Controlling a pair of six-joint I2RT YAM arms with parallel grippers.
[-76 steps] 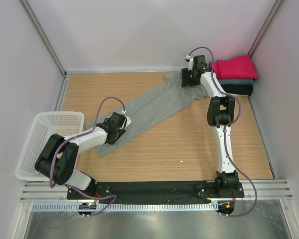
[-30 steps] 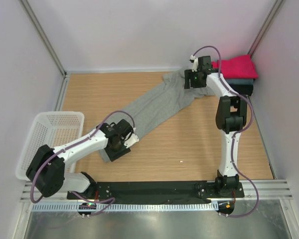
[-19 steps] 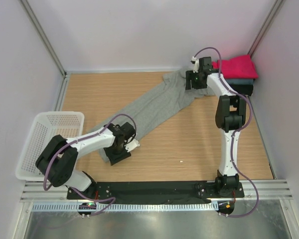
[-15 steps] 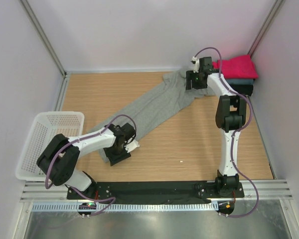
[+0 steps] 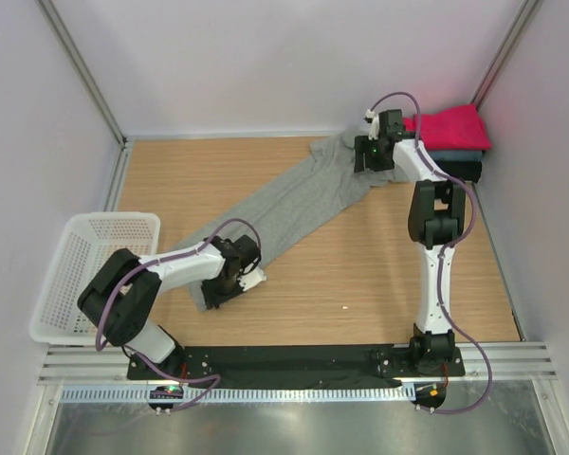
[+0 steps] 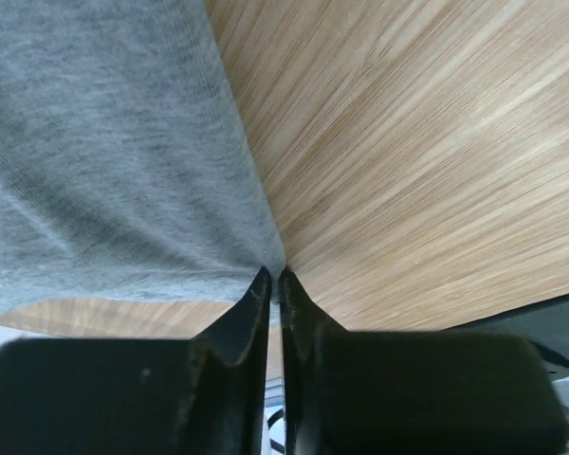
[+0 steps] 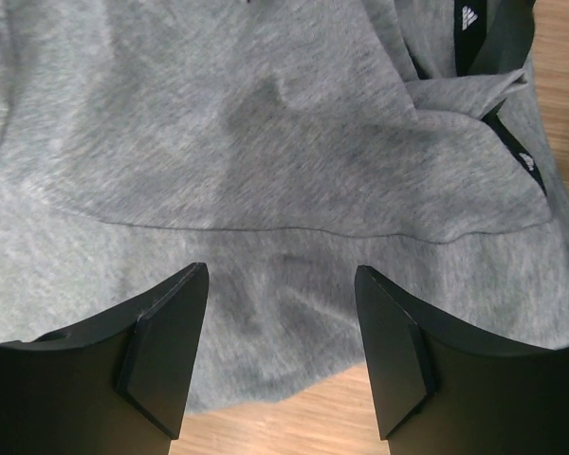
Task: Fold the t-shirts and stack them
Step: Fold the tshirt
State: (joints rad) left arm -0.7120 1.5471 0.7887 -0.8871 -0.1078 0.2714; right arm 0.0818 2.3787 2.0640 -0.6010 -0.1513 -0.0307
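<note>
Operator: What is the left gripper (image 6: 273,277) doing at the near side?

Technician: Its jaws are pressing almost together on the near corner of the grey t-shirt (image 5: 294,204), low on the wooden table (image 5: 379,256). The white mesh basket (image 5: 62,256) is standing to its left, apart from the garment.

Operator: How is the garment lying?

Technician: It is stretching diagonally across the table, from that near-left corner up to the far right.

Operator: And the right gripper (image 7: 280,275)?

Technician: It is hovering over the far end, jaws spread wide and holding nothing, beside the dark inner collar (image 7: 498,43). Contact with the fabric cannot be determined.

Operator: The remaining shirts?

Technician: They are sitting stacked in the far-right corner: magenta-red t-shirt (image 5: 448,125) on top, slate-blue t-shirt (image 5: 455,154) below, black t-shirt (image 5: 460,172) lowest.
</note>
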